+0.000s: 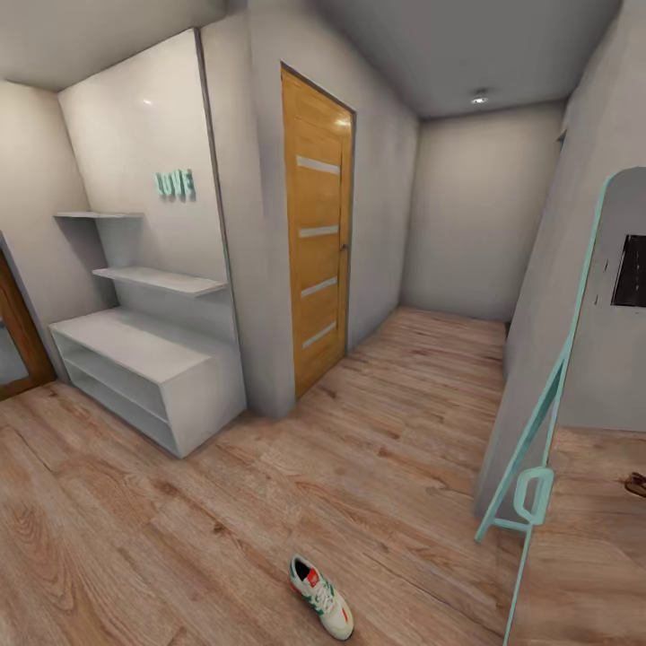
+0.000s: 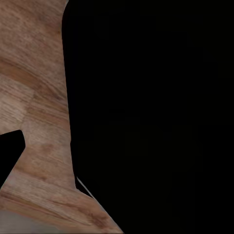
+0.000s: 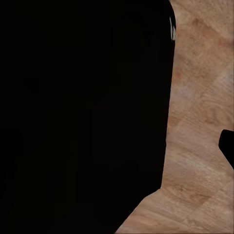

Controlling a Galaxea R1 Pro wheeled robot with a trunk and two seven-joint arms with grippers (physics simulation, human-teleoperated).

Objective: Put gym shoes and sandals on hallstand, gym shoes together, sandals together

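The corridor floor (image 1: 179, 529) ran bare past the empty hallstand (image 1: 135, 345) at left; one gym shoe (image 1: 321, 597) lay near centre, well apart from it, long axis diagonal, toe toward the lower right. Right stood a mint mirror (image 1: 538, 431). Nothing seemed collected; approaching the shoe looked next. Neither gripper's opening could be told.
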